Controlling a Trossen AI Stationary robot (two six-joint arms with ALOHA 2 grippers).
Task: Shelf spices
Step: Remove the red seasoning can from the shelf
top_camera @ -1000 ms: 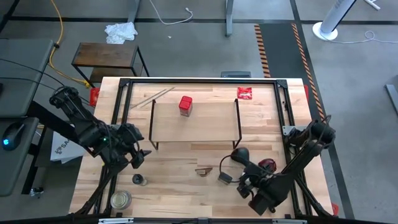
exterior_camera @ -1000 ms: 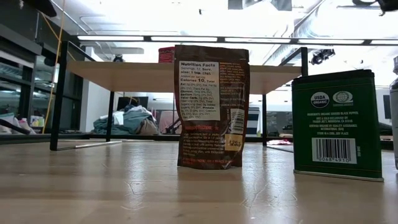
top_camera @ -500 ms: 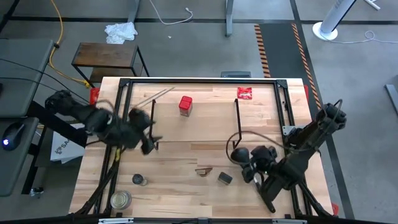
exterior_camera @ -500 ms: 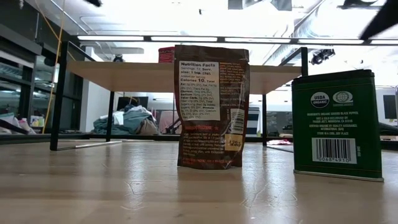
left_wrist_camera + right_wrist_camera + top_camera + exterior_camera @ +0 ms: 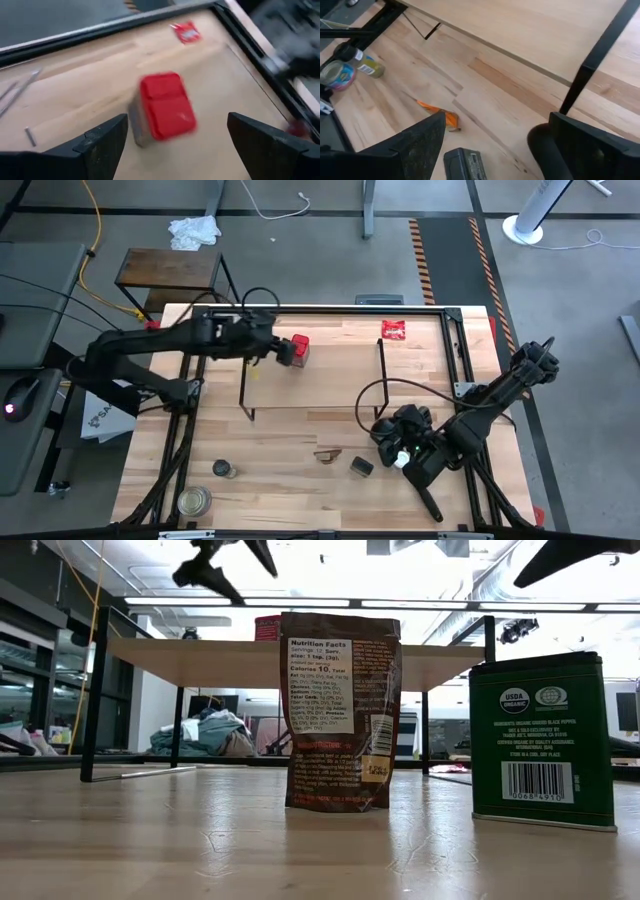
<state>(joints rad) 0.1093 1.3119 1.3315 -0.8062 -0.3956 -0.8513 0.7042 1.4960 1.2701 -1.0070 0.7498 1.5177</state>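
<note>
A red square tin (image 5: 298,348) (image 5: 162,107) stands on the far part of the shelf's plywood top (image 5: 320,380). My left gripper (image 5: 283,350) (image 5: 177,120) hovers open right at the tin, lined up with it. On the table before the shelf are a brown pouch (image 5: 328,453) (image 5: 340,710), a dark green tin (image 5: 362,466) (image 5: 545,740), a dark-lidded jar (image 5: 385,428) (image 5: 545,145) and a small bottle (image 5: 222,469). My right gripper (image 5: 393,440) (image 5: 496,120) hangs open above the dark-lidded jar.
A short, wide can with a metal lid (image 5: 194,501) (image 5: 337,75) stands at the near left corner. A flat red packet (image 5: 393,330) lies at the far right. The shelf's black wire legs (image 5: 244,385) and a black frame (image 5: 320,310) border the work area.
My left gripper has swung from the table's left side toward the far edge and right, over the shelf, up to the red tin, rolling as it went. My right gripper has risen from beside the dark green tin toward the far edge. Both have stayed open.
</note>
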